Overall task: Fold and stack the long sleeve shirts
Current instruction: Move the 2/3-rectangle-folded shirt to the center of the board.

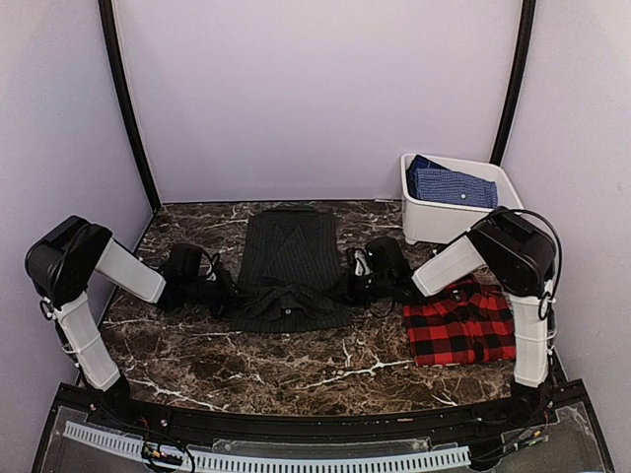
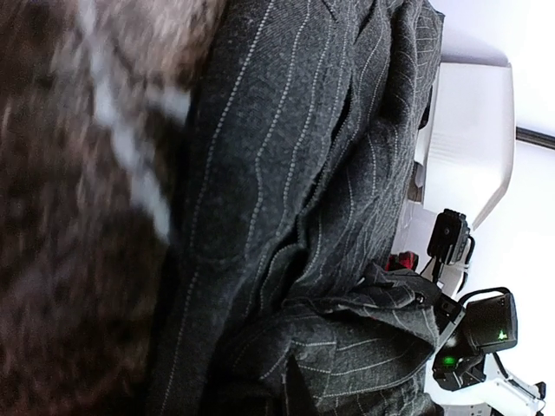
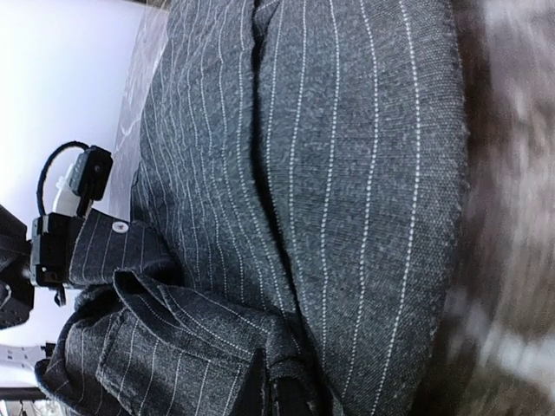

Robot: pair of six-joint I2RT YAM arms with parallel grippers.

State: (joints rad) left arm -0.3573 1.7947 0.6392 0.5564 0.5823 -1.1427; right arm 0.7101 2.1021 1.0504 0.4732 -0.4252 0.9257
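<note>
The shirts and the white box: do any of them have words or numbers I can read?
None: no words, numbers or signs can be read in any view.
The pinstriped shirt, the plaid shirt and the white bin show no print or label.

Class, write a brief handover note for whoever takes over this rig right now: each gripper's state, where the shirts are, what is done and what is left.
Left gripper: shut, apparently pinching the left edge of the pinstripe shirt.
Right gripper: shut, likewise at its right edge.
Pinstripe shirt: mid-table, sleeves folded in, near end bunched between the grippers.
Plaid shirt: folded, on the table beside the right arm.
Done: plaid shirt folded.
Left: finish folding the pinstripe shirt, then stack the two.
</note>
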